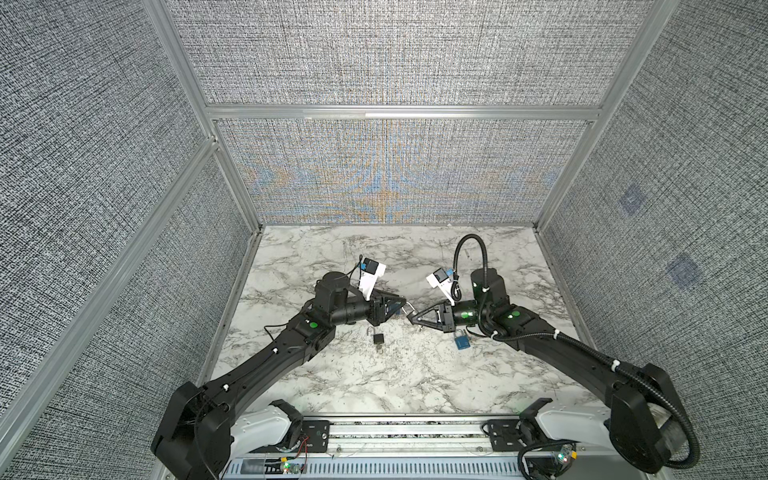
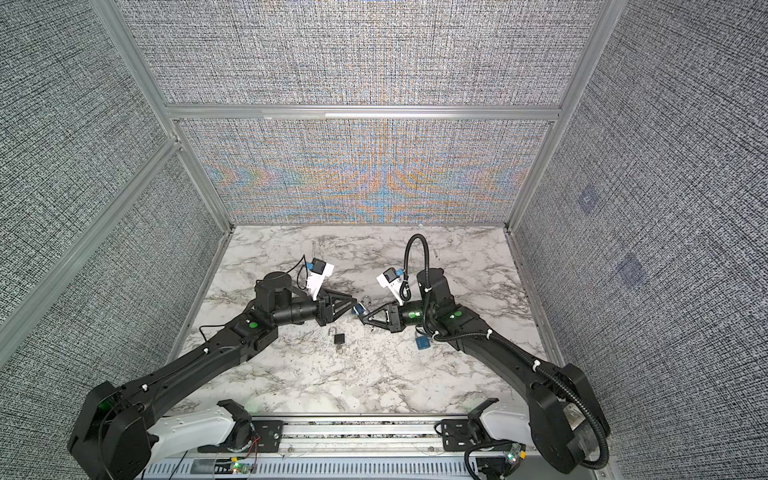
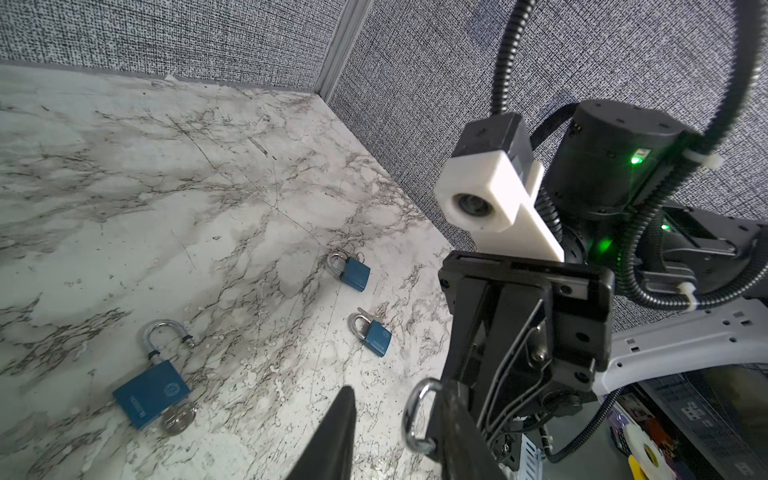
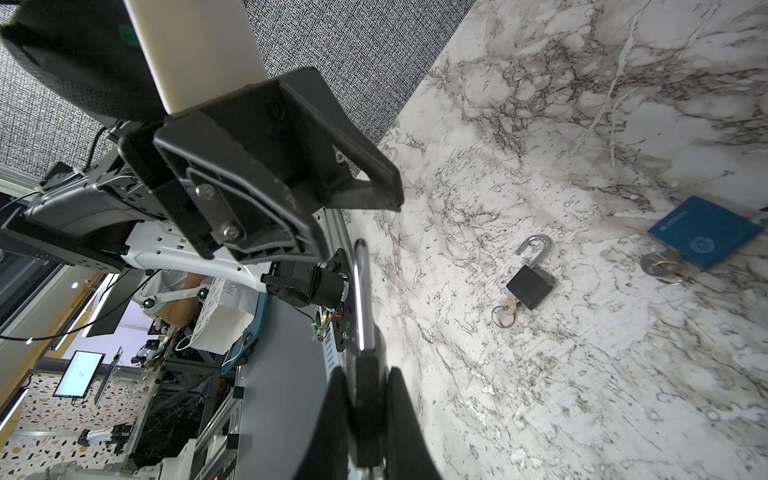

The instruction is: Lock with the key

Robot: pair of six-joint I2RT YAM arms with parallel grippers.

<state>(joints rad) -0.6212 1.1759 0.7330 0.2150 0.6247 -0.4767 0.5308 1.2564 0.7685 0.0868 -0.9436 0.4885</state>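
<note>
My right gripper point(image 4: 368, 374) is shut on a padlock point(image 4: 365, 399), held above the table with its silver shackle point(image 4: 360, 291) pointing away from the fingers. In a top view the body looks black point(image 2: 358, 309). My left gripper point(image 3: 397, 399) meets it tip to tip at mid-table point(image 1: 404, 302). Its jaws stand apart around the shackle point(image 3: 415, 415), and one finger point(image 3: 340, 432) is clear of it. The held padlock's keyhole end is hidden, and I see no key in it.
A black padlock point(image 1: 378, 338) lies open on the marble with a key point(image 4: 505, 311) in it. A blue padlock point(image 4: 702, 237) with a key point(image 4: 660, 266) lies nearby. Two smaller blue padlocks point(image 3: 353, 272) point(image 3: 374, 336) lie beyond it. Fabric walls enclose the table.
</note>
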